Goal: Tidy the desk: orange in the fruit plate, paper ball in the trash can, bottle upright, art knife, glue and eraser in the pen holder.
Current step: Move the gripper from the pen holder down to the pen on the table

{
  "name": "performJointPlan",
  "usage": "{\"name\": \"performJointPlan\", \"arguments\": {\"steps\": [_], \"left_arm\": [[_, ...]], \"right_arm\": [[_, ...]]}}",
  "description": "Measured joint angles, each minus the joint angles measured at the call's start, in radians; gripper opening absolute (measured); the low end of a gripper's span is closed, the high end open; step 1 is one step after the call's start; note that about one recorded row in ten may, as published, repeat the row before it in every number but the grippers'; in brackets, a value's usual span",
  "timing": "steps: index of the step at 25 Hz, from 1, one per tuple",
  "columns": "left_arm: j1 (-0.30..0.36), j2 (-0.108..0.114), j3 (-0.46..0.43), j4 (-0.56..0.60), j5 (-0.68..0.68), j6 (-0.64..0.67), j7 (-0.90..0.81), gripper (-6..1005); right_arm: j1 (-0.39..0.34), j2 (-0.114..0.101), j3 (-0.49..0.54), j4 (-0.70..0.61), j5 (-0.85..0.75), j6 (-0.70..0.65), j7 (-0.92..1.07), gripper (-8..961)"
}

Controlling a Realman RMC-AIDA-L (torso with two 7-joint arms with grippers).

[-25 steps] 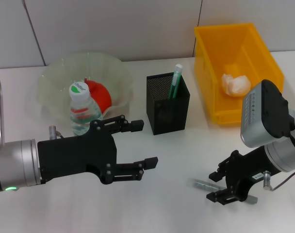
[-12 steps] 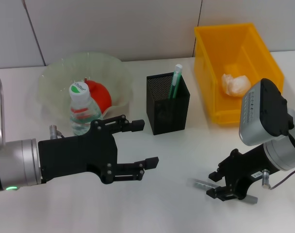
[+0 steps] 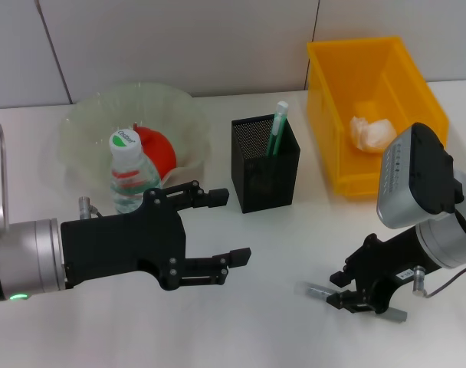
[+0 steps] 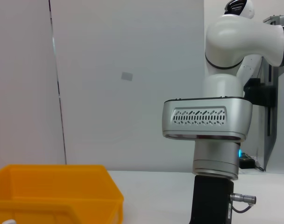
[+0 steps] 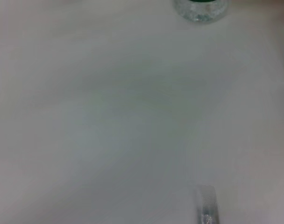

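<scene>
A grey art knife (image 3: 316, 291) lies flat on the white table at the front right; its end also shows in the right wrist view (image 5: 205, 206). My right gripper (image 3: 339, 289) is low over it, open, with one finger on each side of the knife. My left gripper (image 3: 230, 228) is open and empty above the table's front middle. The orange (image 3: 158, 146) lies in the green fruit plate (image 3: 87, 123). The bottle (image 3: 129, 175) stands upright in front of the plate. A black mesh pen holder (image 3: 265, 165) holds a green-and-white stick (image 3: 278, 126). No eraser is in view.
A yellow bin (image 3: 417, 92) at the back right holds the paper ball (image 3: 371, 132); the bin also shows in the left wrist view (image 4: 53, 191). A wall runs behind the table. The left wrist view shows the right arm's wrist (image 4: 207, 122).
My right gripper's fingers have drawn a little closer together around the art knife. The knife has not moved and the left arm has stayed still.
</scene>
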Motion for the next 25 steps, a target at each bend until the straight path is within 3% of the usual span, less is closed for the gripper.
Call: {"name": "performJointPlan", "arguments": {"steps": [8, 19, 25], "left_arm": [[0.0, 0.0, 0.0, 0.0, 0.0, 0.0, 0.0, 813], [0.0, 0.0, 0.0, 0.0, 0.0, 0.0, 0.0, 812], [0.0, 0.0, 0.0, 0.0, 0.0, 0.0, 0.0, 812]], "right_arm": [[0.003, 0.001, -0.002, -0.007, -0.001, 0.003, 0.002, 304], [0.013, 0.002, -0.005, -0.028, -0.001, 0.006, 0.002, 303], [0.013, 0.002, -0.014, -0.028, -0.005, 0.016, 0.006, 230]]}}
